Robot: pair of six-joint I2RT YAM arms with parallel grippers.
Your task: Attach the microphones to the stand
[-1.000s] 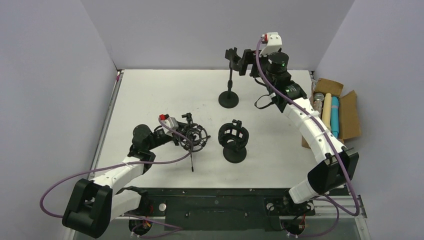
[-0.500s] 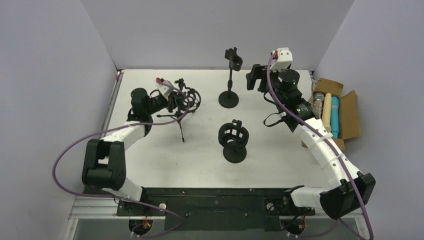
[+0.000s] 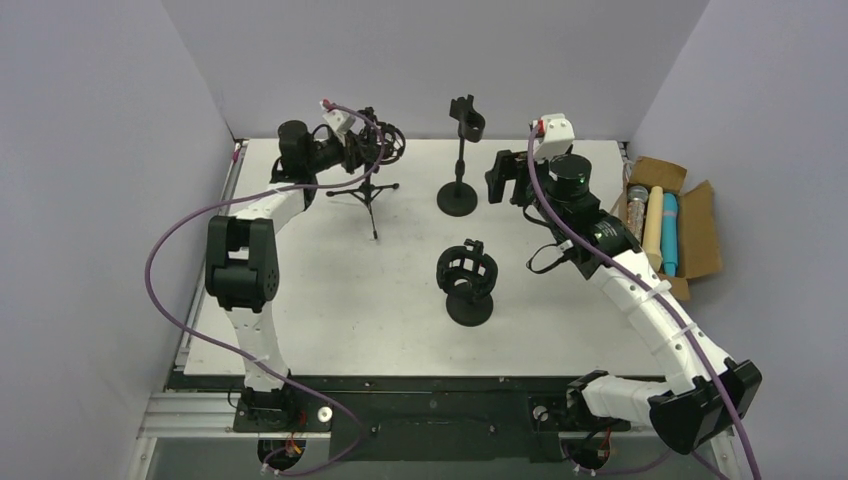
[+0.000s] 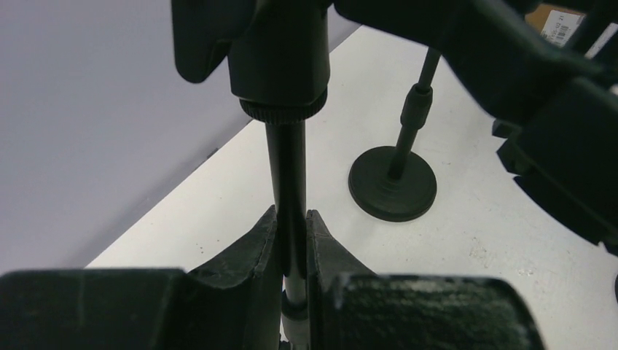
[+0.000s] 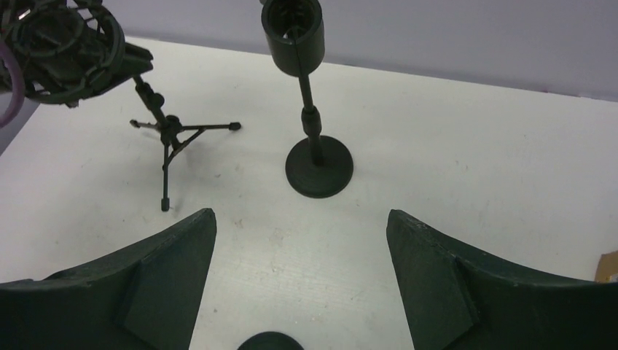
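Observation:
My left gripper point(image 3: 358, 157) is shut on the thin stem point(image 4: 290, 191) of a black tripod stand with a shock mount point(image 3: 386, 146) at the far left of the table. Its legs point(image 3: 366, 196) are down at the table; the right wrist view shows the tripod point(image 5: 172, 137) tilted. A black round-base stand point(image 3: 459, 197) with a clip on top point(image 3: 467, 117) stands at the back centre. My right gripper point(image 3: 499, 176) is open and empty just right of it, facing it point(image 5: 301, 219). The microphones, one cream point(image 3: 653, 222), one teal point(image 3: 668, 232) and one with a grey mesh head point(image 3: 634, 208), lie in a cardboard box.
A second black shock-mount stand on a round base point(image 3: 468, 282) stands mid-table. The open cardboard box point(image 3: 700, 235) sits off the table's right edge. Grey walls close in the left, back and right sides.
My left arm has swung the tripod stand from the near left to the far left back. My right gripper has drawn away from the clip stand's top, moving toward the near side.

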